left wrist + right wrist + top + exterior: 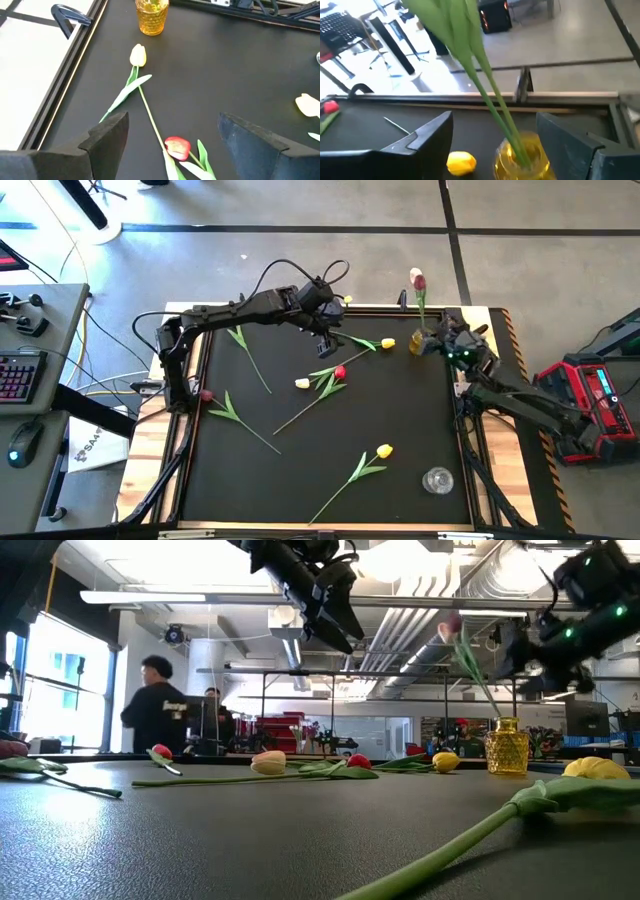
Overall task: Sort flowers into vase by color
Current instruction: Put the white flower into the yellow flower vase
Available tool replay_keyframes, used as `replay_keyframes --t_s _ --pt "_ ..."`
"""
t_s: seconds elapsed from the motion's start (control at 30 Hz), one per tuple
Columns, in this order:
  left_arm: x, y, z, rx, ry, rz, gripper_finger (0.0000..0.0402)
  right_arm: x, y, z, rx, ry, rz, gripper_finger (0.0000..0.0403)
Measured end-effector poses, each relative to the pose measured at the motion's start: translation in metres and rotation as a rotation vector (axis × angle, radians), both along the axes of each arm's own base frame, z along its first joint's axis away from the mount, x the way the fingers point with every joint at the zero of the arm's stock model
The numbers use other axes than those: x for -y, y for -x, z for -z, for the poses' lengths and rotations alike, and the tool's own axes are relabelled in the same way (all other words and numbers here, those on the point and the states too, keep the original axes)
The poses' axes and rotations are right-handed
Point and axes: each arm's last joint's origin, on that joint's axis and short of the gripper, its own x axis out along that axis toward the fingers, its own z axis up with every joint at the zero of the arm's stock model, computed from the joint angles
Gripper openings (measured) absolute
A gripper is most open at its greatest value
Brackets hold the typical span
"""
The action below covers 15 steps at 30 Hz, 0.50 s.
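Two bits of lettering show up: a white sheet (95, 448) lying on the floor by the left edge of the surface carries dark capitals that seem to start "SAA", the rest unclear, and the back of a person's dark shirt has lettering too. The keyboard's (17, 374) keys are too small to read, and nothing else is legible.

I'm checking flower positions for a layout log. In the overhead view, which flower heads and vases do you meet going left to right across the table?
Dark red tulip head → cream tulip head → red tulip head → yellow tulip head → amber vase → clear glass vase.
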Motion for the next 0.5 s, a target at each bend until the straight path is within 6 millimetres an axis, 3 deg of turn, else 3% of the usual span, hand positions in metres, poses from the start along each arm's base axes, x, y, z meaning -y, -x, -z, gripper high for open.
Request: replay_keyframes --t_s 0.17,0.3,0.5 --pt "0.0 -0.001 -0.001 0.015 -0.005 0.001 0.0293 -0.003 0.004 -0.027 -0.056 0.038 -0.016 0.0273" --pt "0.002 -0.002 -0.001 0.013 0.008 -0.006 0.0293 -0.006 0.003 -0.041 -0.005 0.03 -0.103 0.0272" --pt "0.005 0.005 -0.003 -0.021 0.056 -0.032 0.0293 -0.012 -0.008 -0.034 0.129 -0.095 -0.416 0.0259"
